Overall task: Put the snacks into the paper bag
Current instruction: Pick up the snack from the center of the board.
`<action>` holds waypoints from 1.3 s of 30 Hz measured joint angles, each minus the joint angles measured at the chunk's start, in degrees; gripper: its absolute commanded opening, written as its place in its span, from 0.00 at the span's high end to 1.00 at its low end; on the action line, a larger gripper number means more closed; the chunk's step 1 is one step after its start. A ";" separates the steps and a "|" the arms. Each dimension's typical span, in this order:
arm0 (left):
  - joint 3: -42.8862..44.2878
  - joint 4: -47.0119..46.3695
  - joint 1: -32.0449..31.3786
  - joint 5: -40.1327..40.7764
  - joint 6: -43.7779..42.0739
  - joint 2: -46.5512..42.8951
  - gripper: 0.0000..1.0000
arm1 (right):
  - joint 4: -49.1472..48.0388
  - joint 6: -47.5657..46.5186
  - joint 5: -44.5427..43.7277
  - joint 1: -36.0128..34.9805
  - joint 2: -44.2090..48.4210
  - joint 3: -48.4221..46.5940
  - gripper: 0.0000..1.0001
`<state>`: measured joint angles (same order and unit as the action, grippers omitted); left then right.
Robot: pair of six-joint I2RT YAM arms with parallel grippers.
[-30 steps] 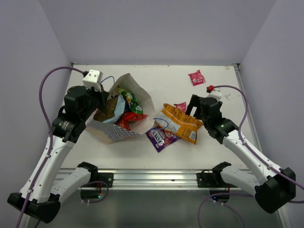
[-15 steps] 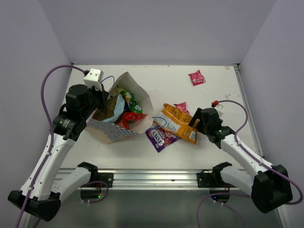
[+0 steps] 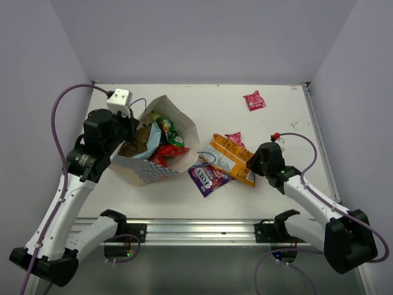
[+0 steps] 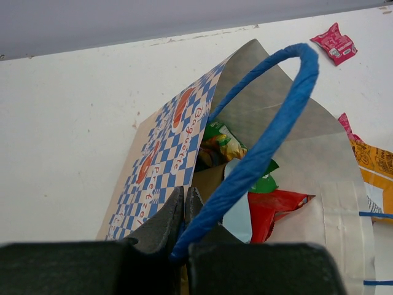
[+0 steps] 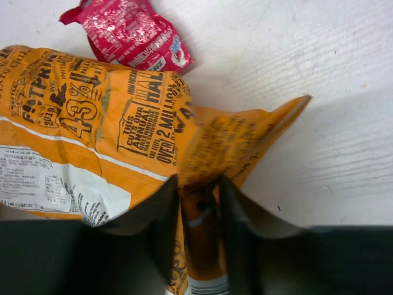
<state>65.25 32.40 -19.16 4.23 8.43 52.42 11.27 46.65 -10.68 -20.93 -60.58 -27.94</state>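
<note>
Jaws on the left gripper (image 4: 184,212) are pressed together on the blue cord handle (image 4: 264,135) of the paper bag (image 3: 147,171), holding its mouth up and open at the table's left side. Inside the paper bag, on the plain grey lining, lie a green pack (image 3: 168,131), a light-blue bag (image 3: 152,140) and a red cookie bag (image 3: 164,153) (all bunched toward the middle, overlapping one another).

Just right of the paper bag's mouth a purple pack (image 3: 207,177) rests on the table (image 3: 209,101), touching the orange chip bag (image 3: 230,160), with a small pink pack (image 3: 233,137) tucked at the chip bag's far edge. Another pink packet (image 3: 253,100) lies well apart near the back.

On the right, the right gripper (image 5: 198,196) has its jaws pinched onto a raised fold at the orange chip bag's corner, foil crumpled between the fingers (image 5: 161,212).

My reading is that the step in hand is the grasp of the orange chip bag. Next would come a lift clear of the purple pack, a carry leftward over the open mouth, and a release, with the grip firm enough that slippery foil does not slide out (the held corner is small).
</note>
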 measured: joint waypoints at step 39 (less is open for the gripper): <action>2.82 0.07 0.00 -6.82 0.61 3.08 1.00 | 5.86 -25.22 6.32 -0.13 7.87 -36.06 1.00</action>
<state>68.07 32.47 -19.16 -2.59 9.04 55.51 17.12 21.43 -4.36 -21.06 -52.71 -64.01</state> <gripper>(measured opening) 0.029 0.018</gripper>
